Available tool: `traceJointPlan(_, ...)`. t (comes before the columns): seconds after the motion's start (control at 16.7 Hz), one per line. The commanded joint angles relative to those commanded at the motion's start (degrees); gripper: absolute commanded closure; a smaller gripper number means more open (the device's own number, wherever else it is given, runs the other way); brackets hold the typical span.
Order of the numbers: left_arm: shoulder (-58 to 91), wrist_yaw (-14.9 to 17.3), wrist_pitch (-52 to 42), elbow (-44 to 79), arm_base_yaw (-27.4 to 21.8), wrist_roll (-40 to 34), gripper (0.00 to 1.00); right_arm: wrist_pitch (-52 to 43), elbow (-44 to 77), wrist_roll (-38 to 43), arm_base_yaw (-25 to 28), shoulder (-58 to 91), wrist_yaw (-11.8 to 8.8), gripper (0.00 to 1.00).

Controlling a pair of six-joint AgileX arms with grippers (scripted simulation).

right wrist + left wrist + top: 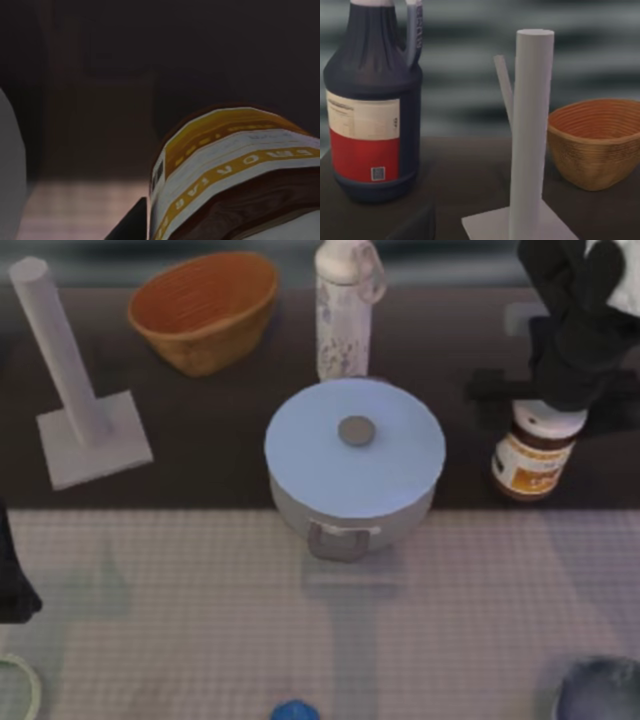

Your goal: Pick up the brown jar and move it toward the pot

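Observation:
The brown jar (533, 457), with a white lid and an orange-and-white label, is at the right of the dark table strip, right of the pot (355, 455). The pot is grey-white with a pale blue lid, a grey knob and a handle toward the front. My right gripper (562, 390) comes down over the jar's lid and hides most of it. In the right wrist view the jar (235, 170) fills the near corner and one dark finger (135, 222) lies against its label; the other finger is hidden. My left gripper (12, 580) is parked at the left edge.
A white speckled bottle (345, 310) stands just behind the pot. A woven basket bowl (205, 310) and a white post on a square base (75, 380) are at the back left. A dark jug with a red label (370, 100) appears in the left wrist view. Small items sit at the front edge.

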Motion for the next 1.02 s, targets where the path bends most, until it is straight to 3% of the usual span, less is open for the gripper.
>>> traceJointPlan(0.48, 0.0, 0.0, 0.0, 0.0, 0.0, 0.0, 0.00, 5.9, -3.5, -0.1, 0.2, 2.3, 0.2, 1.00)
traceJointPlan(1.02, 0.0, 0.0, 0.0, 0.0, 0.0, 0.0, 0.00, 5.9, -3.5, -0.1, 0.2, 2.3, 0.2, 0.32)
